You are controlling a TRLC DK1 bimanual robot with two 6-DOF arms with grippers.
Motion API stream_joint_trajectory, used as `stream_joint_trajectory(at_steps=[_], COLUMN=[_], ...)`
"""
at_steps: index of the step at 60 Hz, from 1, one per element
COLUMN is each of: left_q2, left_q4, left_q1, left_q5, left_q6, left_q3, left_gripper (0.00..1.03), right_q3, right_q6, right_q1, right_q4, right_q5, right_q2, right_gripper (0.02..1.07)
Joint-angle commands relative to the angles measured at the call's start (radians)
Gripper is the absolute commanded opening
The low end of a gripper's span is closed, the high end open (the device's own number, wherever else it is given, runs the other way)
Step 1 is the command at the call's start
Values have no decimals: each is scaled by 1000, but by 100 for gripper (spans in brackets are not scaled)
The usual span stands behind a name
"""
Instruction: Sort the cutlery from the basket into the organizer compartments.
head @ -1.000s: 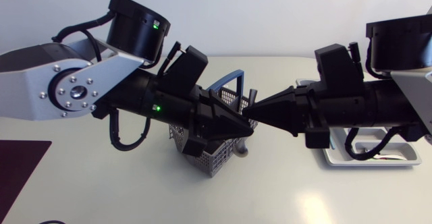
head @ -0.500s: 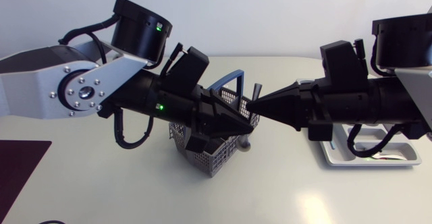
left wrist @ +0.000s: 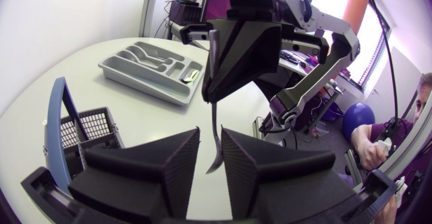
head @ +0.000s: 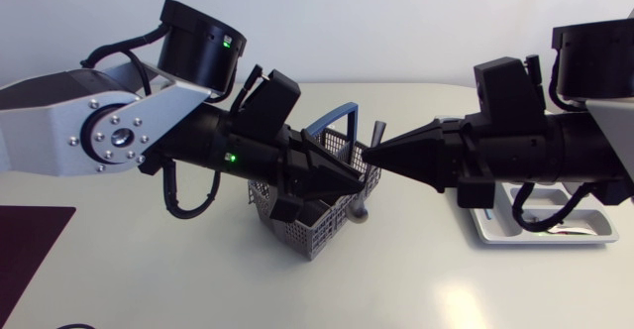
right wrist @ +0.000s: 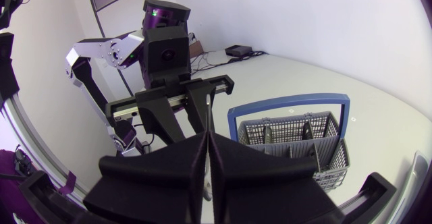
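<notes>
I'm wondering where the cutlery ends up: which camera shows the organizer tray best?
The left wrist view: the organizer shows nearly whole, its compartments visible from above. In the head view the right arm covers its back part, leaving the front compartments clear. The right wrist view shows only a bit of its edge.

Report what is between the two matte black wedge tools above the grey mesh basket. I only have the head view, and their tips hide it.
Observer: In the left wrist view, a slim silver metal cutlery piece hangs from the black right tool, which is shut on it.
Operator: Give me the left tool's state.
Observer: The black left tool is open. The piece's lower end hangs in the gap between its fingers, touching neither as far as I can see.
Operator: Locate the organizer.
Observer: The grey plastic organizer tray sits on the table beyond the right tool, with one small thing in one compartment. I cannot identify it.
</notes>
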Motion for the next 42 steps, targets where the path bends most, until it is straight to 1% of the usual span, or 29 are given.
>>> stream_joint_trajectory(at_steps=[1, 15, 33, 39, 42], left_q2=[1, 19, 44, 44, 46], left_q4=[7, 2, -10, -14, -14], left_q1=[-9, -15, -35, -34, -34], left_q5=[4, 5, 4, 5, 5], left_q6=[-15, -35, -39, -39, -39], left_q3=[19, 39, 57, 54, 53], left_gripper=[25, 28, 28, 28, 25], right_q3=[-5, -19, -14, -16, -19], right_q6=[25, 27, 33, 33, 33], right_q1=[11, 19, 22, 20, 20], right_q4=[7, 17, 26, 28, 30], right_q5=[-9, -6, -3, -3, -1], right_q2=[10, 15, 18, 16, 16], right_gripper=[8, 8, 8, 8, 8])
